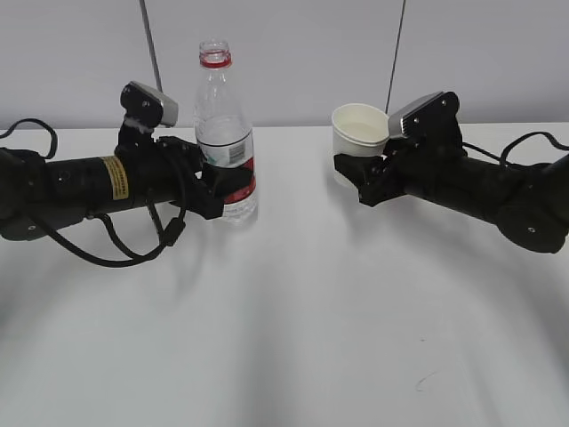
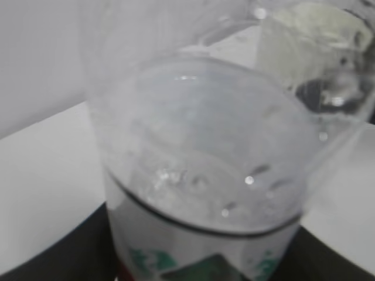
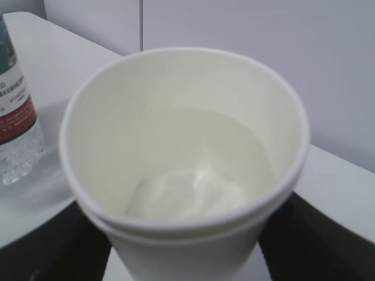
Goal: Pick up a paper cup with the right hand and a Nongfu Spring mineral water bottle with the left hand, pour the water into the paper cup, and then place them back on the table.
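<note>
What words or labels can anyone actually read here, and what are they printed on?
None can be read.
Red-and-white label on the tall clear plastic bottle: print too small and blurred.
Yellow sticker on the left black arm: dark lines, illegible.
Cream-white paper cup: no print visible.

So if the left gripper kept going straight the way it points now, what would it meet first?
Beyond the bottle it already grips, the left gripper points toward the paper cup held in the right gripper. That would likely come first, though depth is unclear.
</note>
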Tool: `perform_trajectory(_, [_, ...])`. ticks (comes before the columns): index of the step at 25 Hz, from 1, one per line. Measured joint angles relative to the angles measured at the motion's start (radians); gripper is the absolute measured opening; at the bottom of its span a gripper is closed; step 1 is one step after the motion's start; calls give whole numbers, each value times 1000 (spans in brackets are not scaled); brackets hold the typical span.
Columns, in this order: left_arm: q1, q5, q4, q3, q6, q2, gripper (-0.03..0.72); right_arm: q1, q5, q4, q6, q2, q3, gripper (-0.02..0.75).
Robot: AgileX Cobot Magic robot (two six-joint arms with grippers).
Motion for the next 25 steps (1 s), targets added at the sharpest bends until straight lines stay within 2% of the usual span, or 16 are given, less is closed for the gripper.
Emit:
perform_trajectory(11, [0,-98,18,34,20,35,403,-4,-55,35,-12,121,0,528])
perform_trajectory(19, [0,-102,56,44,48,61,403,-4,-117,-7,-16,169,-1,528])
perform_trajectory(25, [-1,-105,148,44,48,62,403,-4,-132,-11,-15,171,-1,528])
